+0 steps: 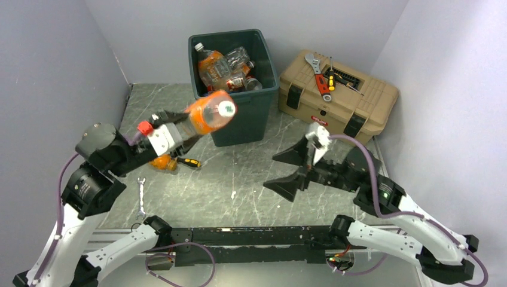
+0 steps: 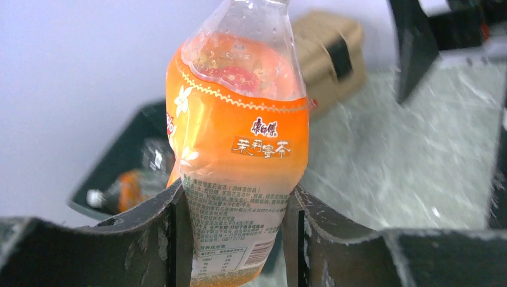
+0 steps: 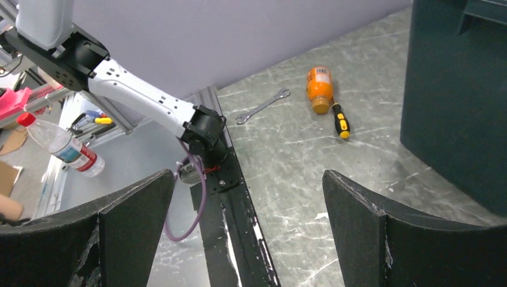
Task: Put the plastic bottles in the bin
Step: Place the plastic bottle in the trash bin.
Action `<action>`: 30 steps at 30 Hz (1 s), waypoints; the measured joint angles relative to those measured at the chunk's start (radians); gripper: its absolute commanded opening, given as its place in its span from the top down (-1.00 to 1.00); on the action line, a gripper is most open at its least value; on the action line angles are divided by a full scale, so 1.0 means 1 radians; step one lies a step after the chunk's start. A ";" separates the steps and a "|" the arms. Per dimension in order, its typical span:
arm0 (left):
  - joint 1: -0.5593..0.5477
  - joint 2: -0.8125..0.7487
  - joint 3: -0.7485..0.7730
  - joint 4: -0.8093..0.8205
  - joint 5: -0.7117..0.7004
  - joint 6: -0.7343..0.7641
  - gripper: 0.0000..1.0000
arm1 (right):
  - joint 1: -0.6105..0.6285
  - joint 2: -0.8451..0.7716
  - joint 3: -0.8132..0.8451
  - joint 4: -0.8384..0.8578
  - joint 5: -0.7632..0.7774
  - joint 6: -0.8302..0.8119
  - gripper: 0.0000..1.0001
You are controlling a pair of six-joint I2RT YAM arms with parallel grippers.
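The left gripper [image 2: 236,209] is clamped around the clear, orange-labelled plastic bottle [image 1: 209,113], held aloft just short of the near-left rim of the tall dark green rectangular plastic bin [image 1: 245,119]; I'd carry it fully over the rim before letting go. The right gripper [image 1: 287,172] stands wide apart and empty. In the left wrist view the bottle's cap is cut off, and the bottle hides most of the bin's mouth

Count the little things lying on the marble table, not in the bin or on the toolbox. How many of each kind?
Orange bottle: 1
Screwdriver: 1
Wrench: 1
Total: 3
Not counted: the held bottle in the left gripper, up in the air.
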 measured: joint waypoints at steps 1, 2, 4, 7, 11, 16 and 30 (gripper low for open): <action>0.000 0.010 0.018 0.046 -0.007 -0.020 0.63 | 0.000 -0.053 -0.038 0.018 0.010 -0.001 -1.00; -0.001 0.037 0.055 0.090 -0.019 -0.042 0.65 | 0.000 -0.094 -0.071 0.029 0.018 0.000 -1.00; -0.001 0.122 0.142 0.163 -0.058 -0.078 0.69 | 0.000 -0.141 -0.121 0.051 0.039 0.001 -1.00; 0.000 0.309 0.285 0.290 -0.159 -0.134 0.62 | 0.000 -0.166 -0.207 0.085 0.082 0.009 -0.99; 0.046 0.534 0.428 0.365 -0.243 -0.215 0.60 | 0.000 -0.181 -0.308 0.108 0.127 0.023 -0.99; 0.178 0.760 0.542 0.378 -0.290 -0.353 0.45 | 0.000 -0.191 -0.379 0.143 0.162 0.041 -0.99; 0.306 0.837 0.550 0.503 -0.236 -0.533 -0.99 | 0.000 -0.150 -0.449 0.275 0.201 0.051 -0.99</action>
